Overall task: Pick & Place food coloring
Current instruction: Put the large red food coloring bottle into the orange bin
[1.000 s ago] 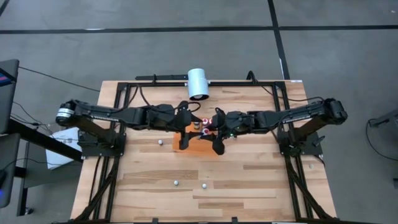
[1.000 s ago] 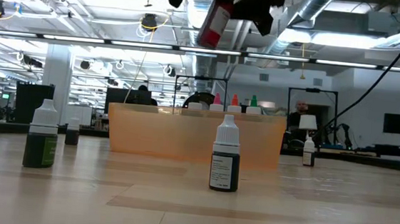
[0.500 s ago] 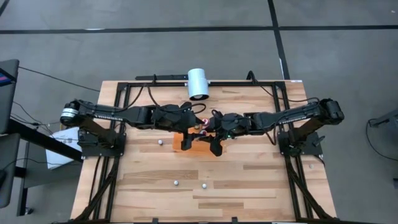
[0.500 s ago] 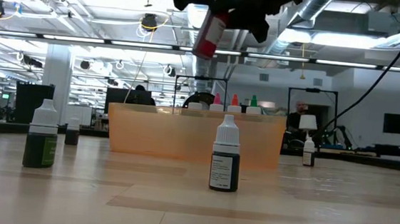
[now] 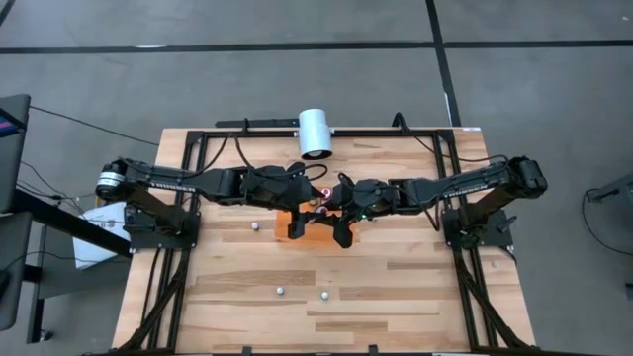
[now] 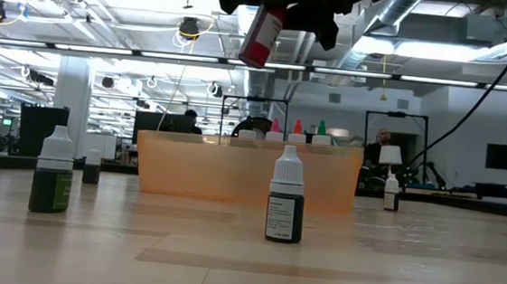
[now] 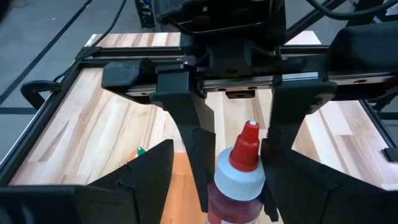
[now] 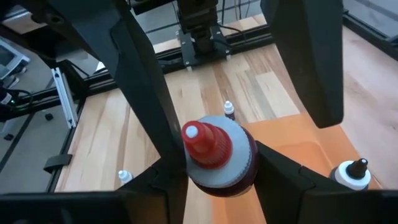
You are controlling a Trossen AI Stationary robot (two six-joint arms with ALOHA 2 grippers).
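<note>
Left gripper (image 5: 300, 201) hangs over the middle of the table (image 5: 396, 287), above the tray (image 6: 197, 169). Its fingers stand wide apart on either side of the red bottle (image 6: 264, 34) and, by the left wrist view, do not touch it. The red bottle is in the air above the tray, tilted, with its red tip and pale collar clear of both claws. Right gripper (image 5: 336, 203) faces the left one from the other side, partly closed, with its two fingers pressed on the bottle's body; the grip is therefore the right's alone. Status of the task, as a judgement: partly done. Three coloured tips (image 6: 297, 127) show over the tray's wall in the low view, and the right wrist view shows a dark-tipped bottle (image 8: 353, 174) inside the tray, so several bottles appear placed; the exact count cannot be told. Outstanding: the red bottle is not yet set down, and four bottles stand loose on the table in the low view, left to right: a green bottle (image 6: 52, 181), a dark bottle (image 6: 92, 167), a middle bottle (image 6: 285, 208), and a far bottle (image 6: 392, 194).
</note>
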